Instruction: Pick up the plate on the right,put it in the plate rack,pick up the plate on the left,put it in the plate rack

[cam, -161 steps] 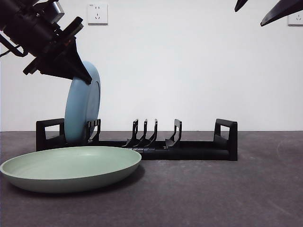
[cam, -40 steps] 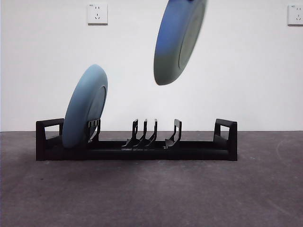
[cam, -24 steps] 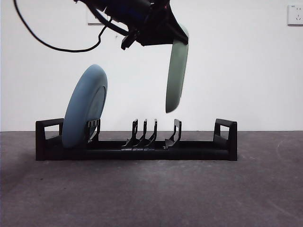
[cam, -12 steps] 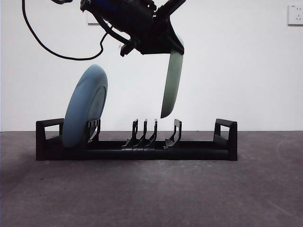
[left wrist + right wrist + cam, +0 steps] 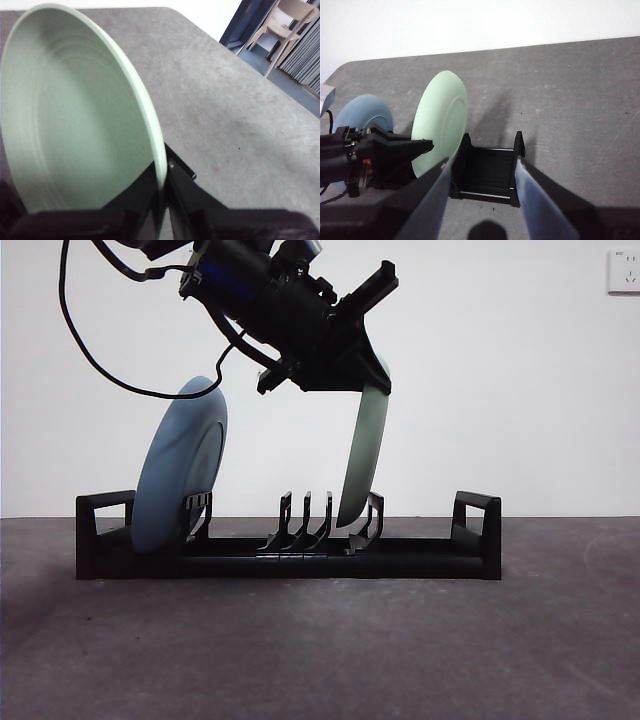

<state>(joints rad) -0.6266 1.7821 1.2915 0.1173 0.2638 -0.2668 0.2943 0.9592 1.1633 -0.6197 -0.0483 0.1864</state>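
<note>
White wall is filling the background behind a dark grey table (image 5: pixel 320 650), with a wall socket (image 5: pixel 623 270) showing at two o'clock in the front view. On the table the plate rack (image 5: pixel 290 545) is lying long and low, a squared loop handle at each end.

At nine o'clock on the rack, a blue plate (image 5: pixel 180 475) is standing on edge in the end slot, leaning slightly toward three o'clock.

From eleven o'clock the left gripper (image 5: pixel 365 375) is reaching in, big and dark, with a black cable (image 5: pixel 90 350) looping behind it. It is pinching the rim of the green plate (image 5: pixel 362 455); the left wrist view is showing both jaws pressed against that rim (image 5: pixel 161 172), one on each face of the green plate (image 5: pixel 75 115). The plate is hanging nearly upright, its lower edge sitting down among the dividers near the rack's middle, just beside the fourth divider (image 5: pixel 372 520). Whether it is touching the rack's floor cannot be told.

The right gripper (image 5: pixel 480 200) is hovering high above the table, jaws a little under half open and holding nothing, looking down on the rack (image 5: pixel 490 172), the green plate (image 5: pixel 440 130), the blue plate (image 5: pixel 362 117) and the left gripper (image 5: pixel 422 146).
</note>
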